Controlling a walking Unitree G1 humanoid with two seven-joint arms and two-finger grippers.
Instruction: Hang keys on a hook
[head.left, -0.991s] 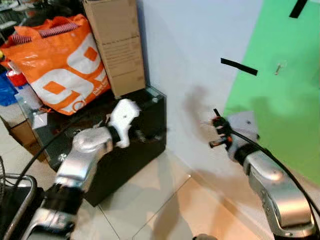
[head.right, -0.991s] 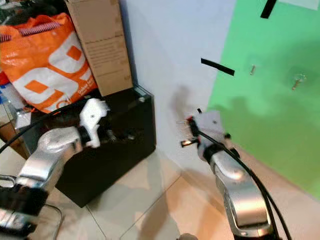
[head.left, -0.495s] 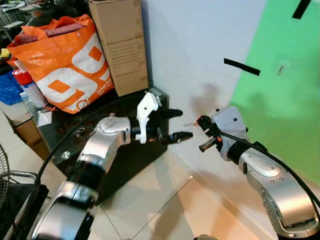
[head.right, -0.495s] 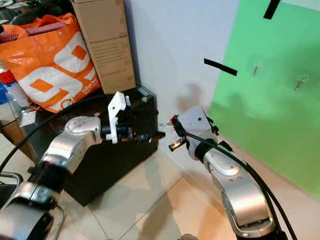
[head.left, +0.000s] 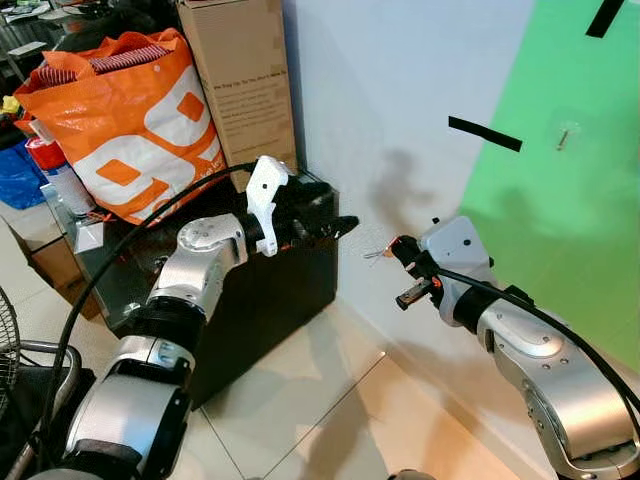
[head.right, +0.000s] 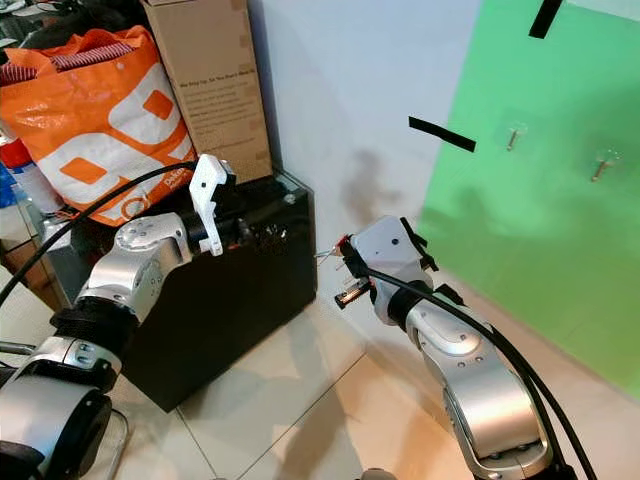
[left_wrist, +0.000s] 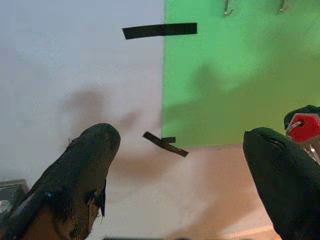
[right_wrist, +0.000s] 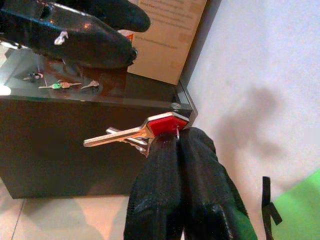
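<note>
Two hooks (head.right: 515, 133) sit up on the green panel (head.right: 540, 200), above the right gripper (right_wrist: 177, 136) pinching the keys (right_wrist: 131, 134); left gripper (left_wrist: 180, 165) fingers spread.

A silver key (right_wrist: 114, 135) with a red, angular head (right_wrist: 167, 123) juts out sideways, roughly level, its head end pinched between two closed black fingers (right_wrist: 165, 165); a thin ring passes through the head. The key (head.left: 380, 252) hangs in the air before the pale wall, beside the black cabinet (head.left: 290, 290). Two small metal hooks (head.right: 513, 137) are fixed side by side on the green panel (head.right: 540, 210), well apart from the key. More keys (right_wrist: 62, 85), one green-headed, lie on the cabinet's glass top.
</note>
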